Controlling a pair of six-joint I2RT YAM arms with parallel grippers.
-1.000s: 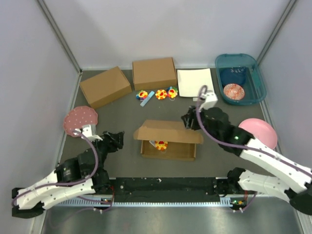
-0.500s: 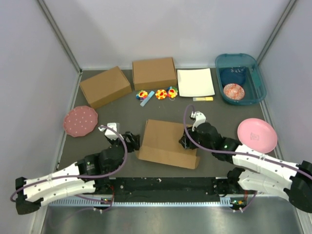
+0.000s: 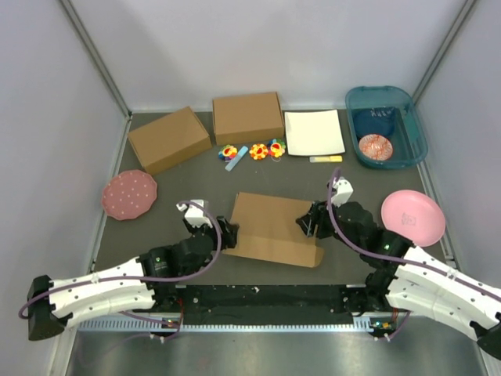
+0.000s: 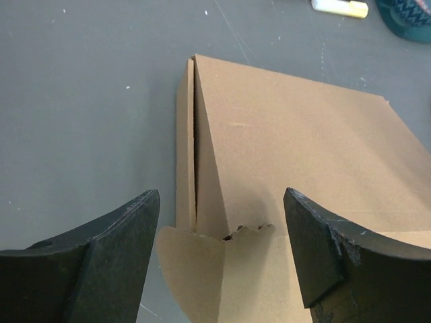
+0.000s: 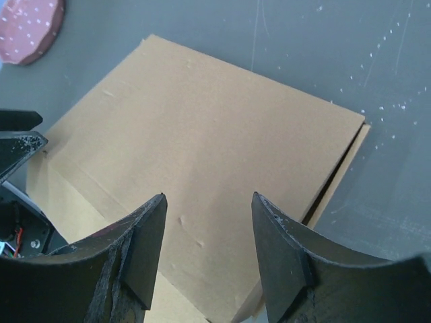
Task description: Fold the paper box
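The paper box (image 3: 272, 227) is a shallow brown cardboard mailer lying mid-table with its lid down. My left gripper (image 3: 228, 236) is open at its near left corner; in the left wrist view the box (image 4: 289, 148) fills the gap and a rounded front tab (image 4: 195, 269) sticks out between the fingers of the left gripper (image 4: 222, 202). My right gripper (image 3: 307, 222) is open at the box's right edge; in the right wrist view the right gripper (image 5: 209, 202) hovers over the lid (image 5: 202, 141), holding nothing.
Two smaller brown boxes (image 3: 170, 139) (image 3: 247, 117) and a white sheet (image 3: 314, 132) lie at the back. Small colourful toys (image 3: 252, 150) sit in front of them. A teal bin (image 3: 385, 125) stands back right. Pink plates lie left (image 3: 129, 193) and right (image 3: 412, 217).
The box's lid went from raised to shut flat. My left gripper moved right to the box's left corner. My right gripper came down and slightly toward the front, staying near the box's right edge.
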